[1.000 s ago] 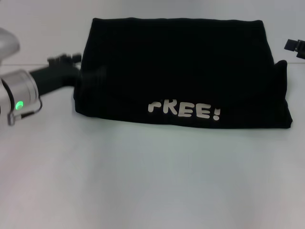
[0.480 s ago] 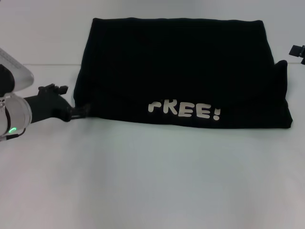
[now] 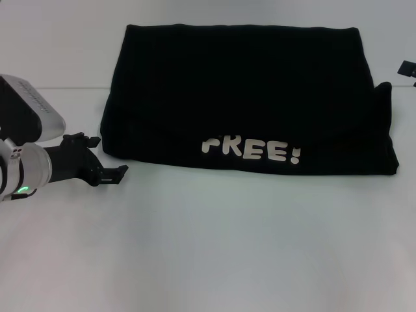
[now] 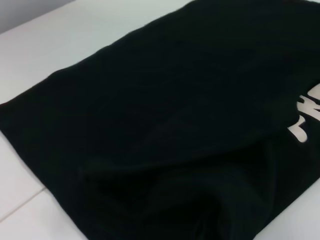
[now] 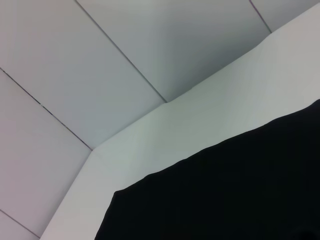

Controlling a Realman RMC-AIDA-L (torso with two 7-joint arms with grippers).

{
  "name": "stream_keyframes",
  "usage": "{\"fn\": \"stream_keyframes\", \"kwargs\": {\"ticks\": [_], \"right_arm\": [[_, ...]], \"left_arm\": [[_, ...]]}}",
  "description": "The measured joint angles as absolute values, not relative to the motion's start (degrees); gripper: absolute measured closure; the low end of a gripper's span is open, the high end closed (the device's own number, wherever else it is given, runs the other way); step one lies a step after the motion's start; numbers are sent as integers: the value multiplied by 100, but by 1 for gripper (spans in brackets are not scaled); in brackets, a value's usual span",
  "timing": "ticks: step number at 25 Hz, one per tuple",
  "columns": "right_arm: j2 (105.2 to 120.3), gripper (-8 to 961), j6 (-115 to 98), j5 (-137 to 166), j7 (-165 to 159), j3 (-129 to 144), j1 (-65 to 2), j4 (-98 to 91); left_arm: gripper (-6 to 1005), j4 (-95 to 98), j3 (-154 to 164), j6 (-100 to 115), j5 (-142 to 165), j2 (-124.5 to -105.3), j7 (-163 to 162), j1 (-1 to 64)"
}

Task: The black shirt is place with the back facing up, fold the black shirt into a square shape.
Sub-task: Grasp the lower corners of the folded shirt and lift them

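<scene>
Lying folded, black shirt point(image 3: 247, 97) beside left gripper point(image 3: 116, 173).

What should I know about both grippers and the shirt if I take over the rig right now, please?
Left gripper: low over the table, just off the shirt's near-left corner, holding nothing; its jaws are wide open.
Right gripper: only a sliver shows at the right edge, beyond the shirt's right side; state unknown.
Shirt: lies flat as a wide rectangle, "FREE!" lettering showing along the near edge, a small flap poking up at the right edge.
Done: folded down to a rectangle.
Left: probably one more side-to-side fold to make it square.
</scene>
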State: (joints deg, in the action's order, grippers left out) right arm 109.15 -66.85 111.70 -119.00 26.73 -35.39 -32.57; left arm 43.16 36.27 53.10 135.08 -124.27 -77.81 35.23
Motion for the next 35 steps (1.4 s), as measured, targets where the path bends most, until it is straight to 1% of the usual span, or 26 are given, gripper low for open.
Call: {"fn": "stream_keyframes", "kwargs": {"ticks": [6, 14, 19, 27, 32, 35], "right_arm": [[10927, 238, -6666, 11170, -11901, 2672, -3533, -3252], [10902, 239, -6661, 11170, -11900, 2671, -3533, -3252], [10898, 239, -6670, 11170, -11900, 2653, -3533, -3252], [10898, 240, -6698, 11171, -11901, 2651, -3533, -3252], [10893, 241, -6706, 11171, -11901, 2654, -3511, -3252], [10890, 241, -6707, 11171, -11907, 2655, -3495, -3252]], "left_arm": [[106, 4127, 3957, 4971, 13514, -12436, -7779, 3627], [112, 3993, 4051, 4659, 13534, -12428, -7817, 3728], [181, 3979, 4050, 4426, 13731, -12418, -7985, 3735], [394, 3979, 4067, 4484, 13816, -12418, -7999, 3760], [631, 3966, 4169, 4514, 13803, -12420, -7990, 3798], [748, 3964, 4261, 4535, 13789, -12428, -7990, 3814]]}}
